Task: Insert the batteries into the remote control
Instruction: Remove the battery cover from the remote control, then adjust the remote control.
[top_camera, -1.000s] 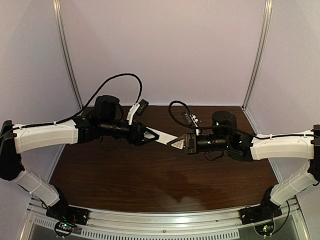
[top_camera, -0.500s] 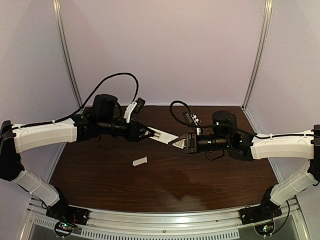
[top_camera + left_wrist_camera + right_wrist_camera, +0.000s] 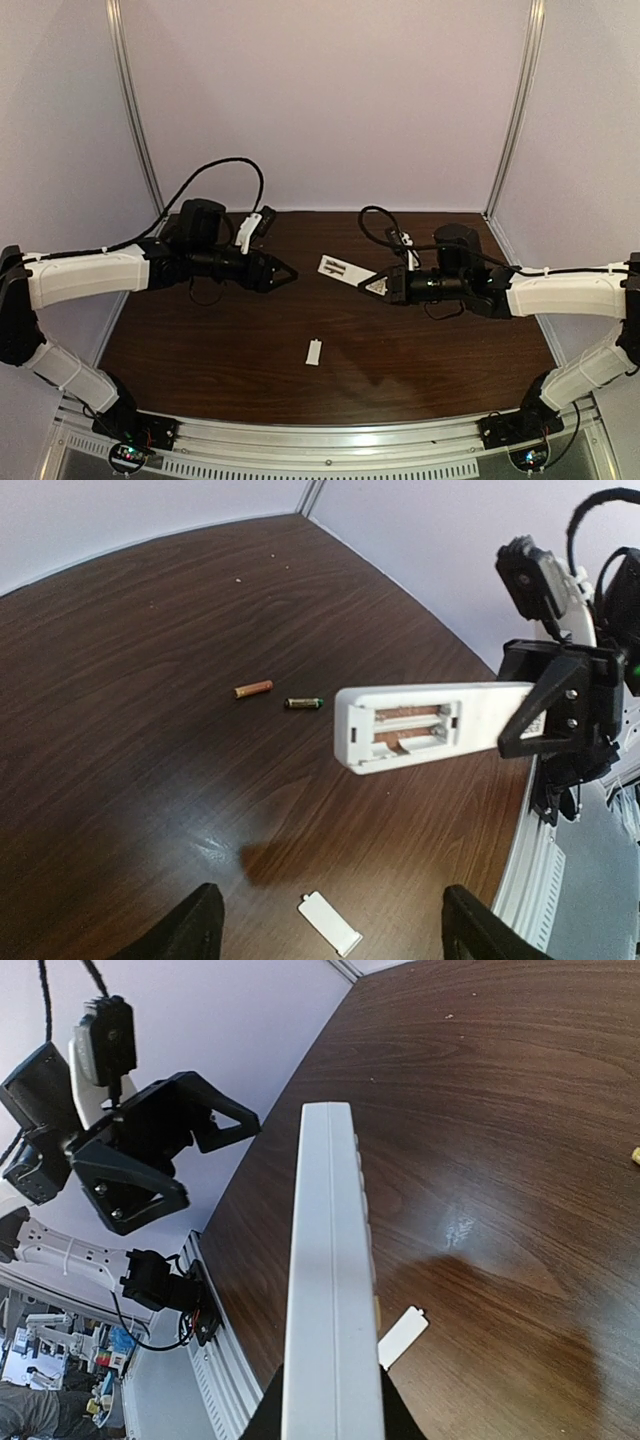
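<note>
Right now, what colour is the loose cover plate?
White; cover plate clearest in left wrist view.

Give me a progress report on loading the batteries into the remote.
Done: the cover plate is off and lies on the table. In hand: the right claw holds the remote control aloft, compartment open and empty. Left: one battery and the other battery lie loose on the table; the open left claw holds nothing.

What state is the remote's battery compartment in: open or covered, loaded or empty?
Open and empty: the remote control shows bare slots, the cover plate lies on the table, and both batteries lie loose.
</note>
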`<state>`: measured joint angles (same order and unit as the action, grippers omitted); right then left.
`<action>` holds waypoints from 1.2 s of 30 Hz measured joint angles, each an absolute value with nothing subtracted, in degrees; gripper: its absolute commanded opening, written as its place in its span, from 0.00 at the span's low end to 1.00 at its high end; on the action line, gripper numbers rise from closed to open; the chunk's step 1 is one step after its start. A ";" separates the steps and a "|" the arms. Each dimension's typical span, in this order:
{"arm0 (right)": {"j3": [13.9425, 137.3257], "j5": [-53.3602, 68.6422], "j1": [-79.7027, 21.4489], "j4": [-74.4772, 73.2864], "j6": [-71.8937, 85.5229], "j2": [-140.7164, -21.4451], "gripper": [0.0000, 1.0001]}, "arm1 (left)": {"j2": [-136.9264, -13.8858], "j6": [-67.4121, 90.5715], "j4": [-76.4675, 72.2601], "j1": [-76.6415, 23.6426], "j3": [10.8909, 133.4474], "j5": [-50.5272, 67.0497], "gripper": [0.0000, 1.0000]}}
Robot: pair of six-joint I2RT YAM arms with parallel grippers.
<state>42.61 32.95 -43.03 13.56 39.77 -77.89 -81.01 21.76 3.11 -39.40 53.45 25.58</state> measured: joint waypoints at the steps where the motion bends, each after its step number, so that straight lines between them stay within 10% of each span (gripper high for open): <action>1: 42.24 32.95 -42.24 13.04 39.48 -77.89 0.00 | -80.86 21.32 3.09 -39.35 53.43 25.74 0.81; 22: 41.76 53.32 -41.23 4.40 34.92 -76.07 0.00 | -76.34 -19.16 -0.38 -56.73 50.09 16.03 0.91; 36: 43.55 58.46 -43.35 0.58 34.70 -76.07 0.00 | -80.38 -28.75 0.10 -62.76 50.17 7.20 0.54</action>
<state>43.55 58.46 -43.35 0.58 34.70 -76.07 -80.38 -28.75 0.10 -62.76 50.17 7.20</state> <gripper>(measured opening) 0.193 0.634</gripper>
